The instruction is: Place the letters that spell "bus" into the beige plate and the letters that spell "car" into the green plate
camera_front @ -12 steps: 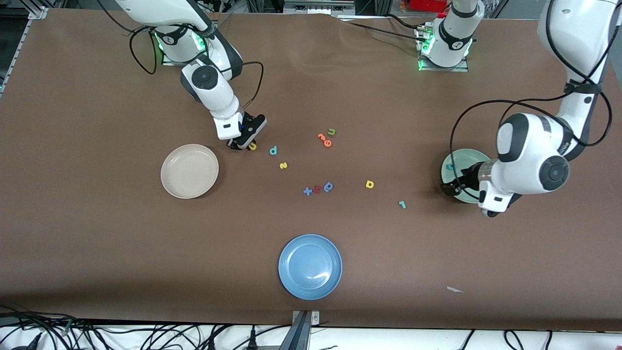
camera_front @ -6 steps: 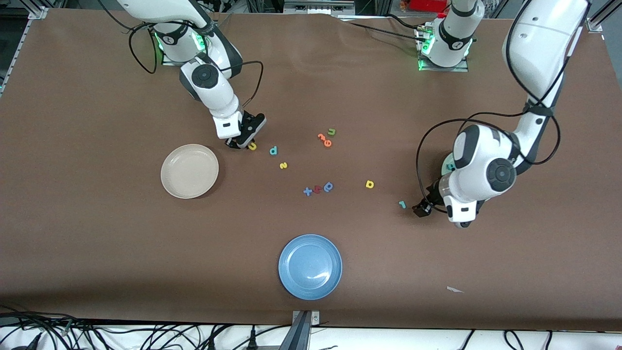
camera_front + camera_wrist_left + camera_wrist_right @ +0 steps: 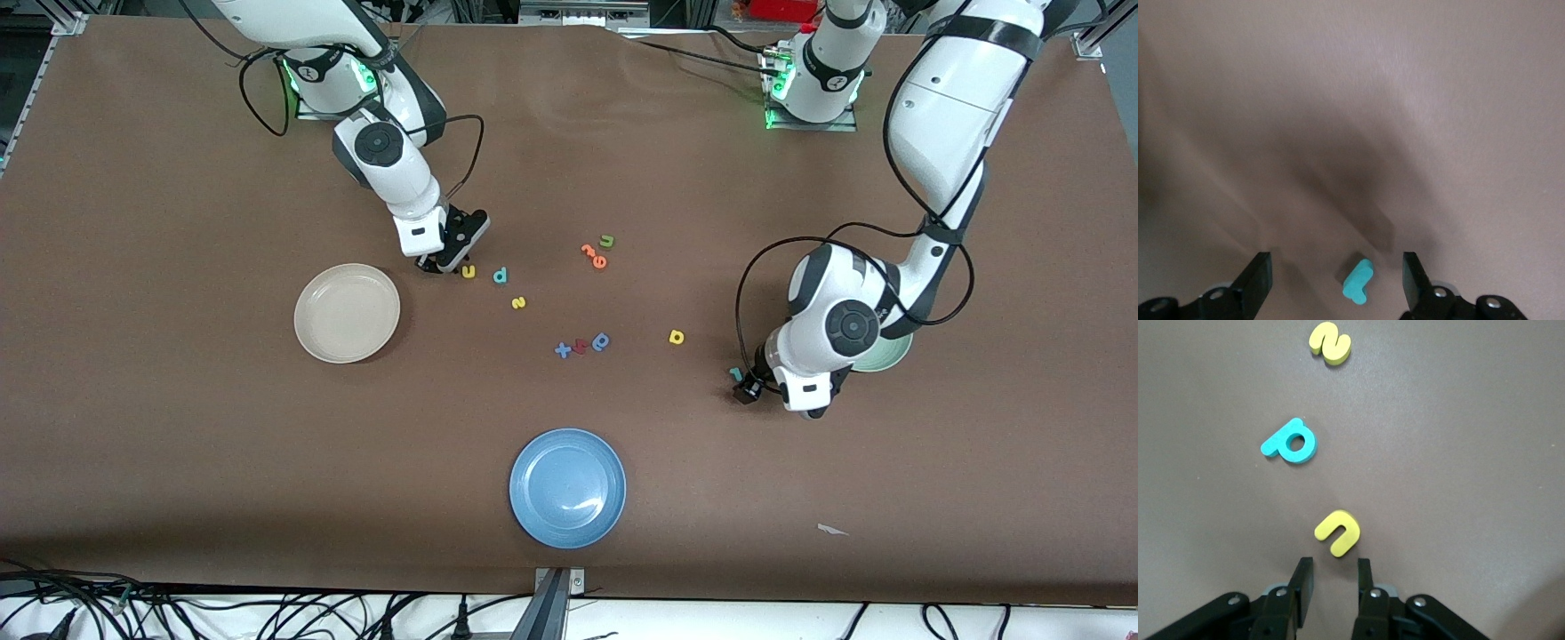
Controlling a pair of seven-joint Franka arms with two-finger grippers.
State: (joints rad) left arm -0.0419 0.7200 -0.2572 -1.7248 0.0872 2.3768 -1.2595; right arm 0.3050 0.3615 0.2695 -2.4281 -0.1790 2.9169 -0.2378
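Note:
My right gripper [image 3: 442,262] is low over the table beside the beige plate [image 3: 347,313], its fingers a little apart with nothing between them. The yellow "u" [image 3: 1337,533] lies just ahead of my right gripper [image 3: 1334,565]; the teal "b" [image 3: 1291,443] and yellow "s" [image 3: 1330,342] lie past it. My left gripper [image 3: 745,391] is open wide, low over the teal "r" [image 3: 1358,282], which lies flat between its fingertips [image 3: 1262,268]. The yellow "a" [image 3: 677,337] lies toward the table's middle. The left arm hides most of the green plate [image 3: 894,356].
A blue plate [image 3: 567,487] sits near the front edge. Orange letters [image 3: 593,256] and a green "u" [image 3: 607,240] lie mid-table, and blue and red letters [image 3: 582,344] lie nearer the camera. A white paper scrap [image 3: 831,530] lies toward the left arm's end.
The left arm swung from over the green plate to the teal "r" and lowered. My right gripper stayed put, its fingers parting slightly; the yellow "u" now lies just clear of them.

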